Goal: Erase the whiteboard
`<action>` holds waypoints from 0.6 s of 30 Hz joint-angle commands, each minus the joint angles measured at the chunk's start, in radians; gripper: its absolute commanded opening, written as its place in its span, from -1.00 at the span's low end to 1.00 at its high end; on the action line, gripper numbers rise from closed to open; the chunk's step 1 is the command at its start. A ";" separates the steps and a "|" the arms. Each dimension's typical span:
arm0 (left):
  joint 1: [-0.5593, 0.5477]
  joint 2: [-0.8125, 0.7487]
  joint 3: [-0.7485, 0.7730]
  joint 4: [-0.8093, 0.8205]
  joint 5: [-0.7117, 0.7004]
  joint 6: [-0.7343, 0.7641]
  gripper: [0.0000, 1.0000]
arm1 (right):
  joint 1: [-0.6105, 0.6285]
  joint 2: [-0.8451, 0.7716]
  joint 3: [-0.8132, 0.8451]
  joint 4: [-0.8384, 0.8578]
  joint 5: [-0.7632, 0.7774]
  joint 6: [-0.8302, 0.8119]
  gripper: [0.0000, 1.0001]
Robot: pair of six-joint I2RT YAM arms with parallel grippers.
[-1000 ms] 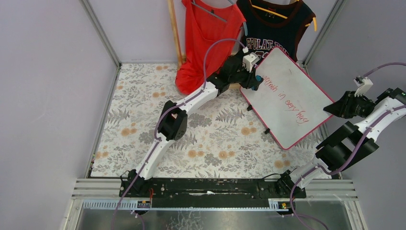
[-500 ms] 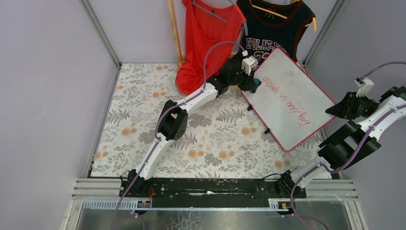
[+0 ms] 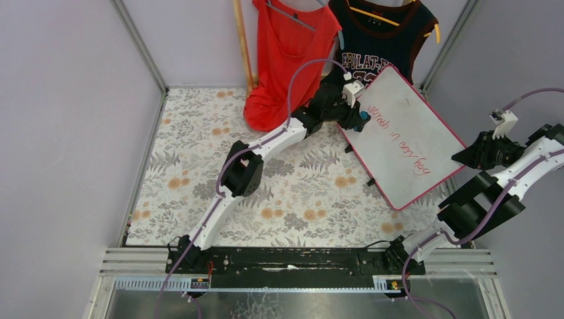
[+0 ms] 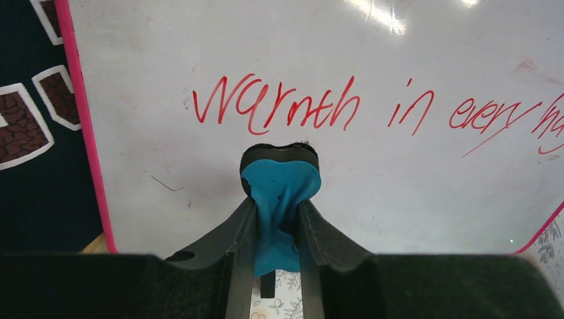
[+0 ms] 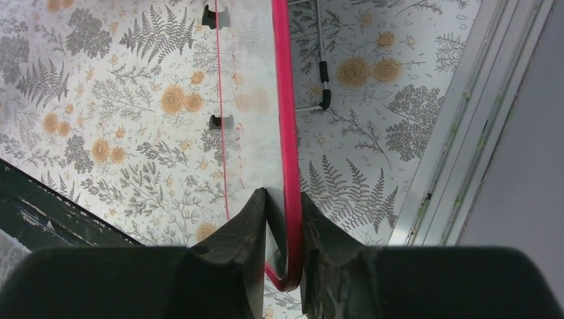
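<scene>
The left gripper (image 4: 278,201) pinches a blue eraser (image 4: 279,174) just beside the red writing (image 4: 276,106). The right gripper (image 5: 282,205) clamps the whiteboard (image 5: 256,100) by its pink edge.

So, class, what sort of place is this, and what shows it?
Most likely a robot lab test booth: black-and-white jointed arms bolted to a metal rail, plain lilac walls with aluminium corner posts, and a floral tablecloth as the work surface.

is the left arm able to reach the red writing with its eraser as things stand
Probably yes: the left gripper holds the eraser close to the writing on the whiteboard, nothing between them.
</scene>
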 commanded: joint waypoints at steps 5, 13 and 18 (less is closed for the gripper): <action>-0.009 -0.004 0.036 0.091 0.019 0.021 -0.87 | -0.043 -0.052 -0.057 0.028 0.182 -0.171 -1.00; -0.007 -0.019 -0.020 0.104 0.022 0.025 -0.87 | -0.040 -0.026 -0.018 0.027 0.133 -0.148 -1.00; -0.011 -0.017 -0.026 0.114 0.023 0.024 -0.87 | -0.016 -0.017 -0.022 0.028 0.103 -0.147 -1.00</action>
